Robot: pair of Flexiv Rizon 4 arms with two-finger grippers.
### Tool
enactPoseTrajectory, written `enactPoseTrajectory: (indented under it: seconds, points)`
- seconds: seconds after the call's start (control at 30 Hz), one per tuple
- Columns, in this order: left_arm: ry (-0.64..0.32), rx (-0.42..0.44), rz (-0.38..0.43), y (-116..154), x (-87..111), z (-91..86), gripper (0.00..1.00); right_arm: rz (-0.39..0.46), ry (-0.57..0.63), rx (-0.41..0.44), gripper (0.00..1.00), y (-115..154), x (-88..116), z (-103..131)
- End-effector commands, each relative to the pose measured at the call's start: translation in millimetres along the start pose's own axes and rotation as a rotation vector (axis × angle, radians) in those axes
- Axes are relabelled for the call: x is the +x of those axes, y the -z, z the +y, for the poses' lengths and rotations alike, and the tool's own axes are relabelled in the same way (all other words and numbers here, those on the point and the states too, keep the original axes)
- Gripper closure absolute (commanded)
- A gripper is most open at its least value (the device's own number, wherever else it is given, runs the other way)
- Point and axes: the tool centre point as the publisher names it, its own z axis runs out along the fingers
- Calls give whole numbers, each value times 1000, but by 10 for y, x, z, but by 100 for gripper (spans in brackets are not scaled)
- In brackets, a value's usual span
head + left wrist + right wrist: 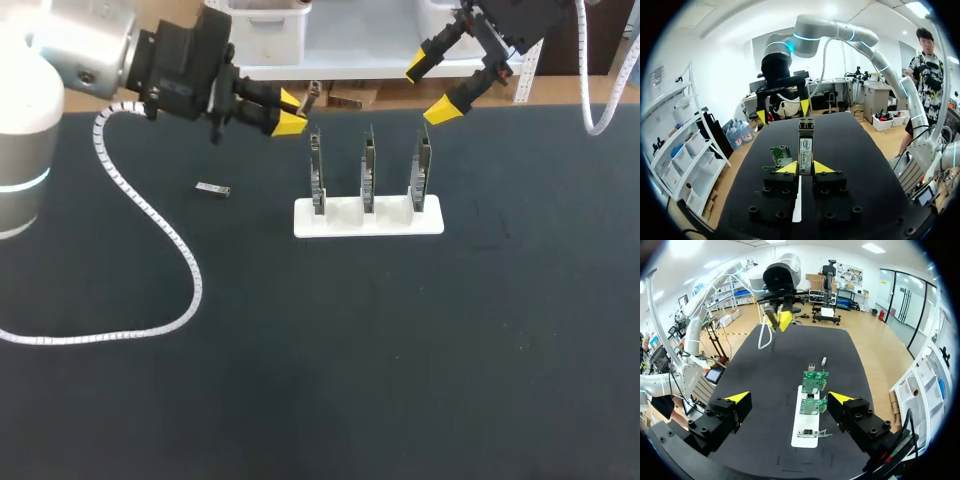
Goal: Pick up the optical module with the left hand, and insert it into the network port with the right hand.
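My left gripper [290, 110] is shut on a silver optical module [312, 96], held in the air just beyond the left end of the board stand. In the left wrist view the module [805, 145] sticks out upright from between the yellow tips of that gripper [805, 168]. A white stand [368, 217] carries three upright green network boards [367, 175]. My right gripper [433, 90] hangs open above the rightmost board, nothing between its fingers. From the right wrist, the right gripper [789, 398] is spread wide over the stand [801, 436] and boards [813, 406].
A second small module [213, 189] lies on the black table left of the stand, also seen as a small module [823, 361] beyond the boards. The left arm's white coiled cable [150, 230] loops across the table's left side.
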Motion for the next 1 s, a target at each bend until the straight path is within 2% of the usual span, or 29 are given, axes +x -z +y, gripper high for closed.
enactPoseTrajectory:
  seconds: [0.03, 0.93, 1.0]
  points:
    - [-6, 20, -17, -23, 24, 59, 100, -1, 0, 5, 0, -1, 3, 23]
    - [-6, 20, -17, -23, 24, 59, 100, -1, 0, 5, 0, -1, 3, 23]
    - [-15, 32, -15, -108, 1, 12, 100, -1, 0, 5, 0, -1, 3, 23]
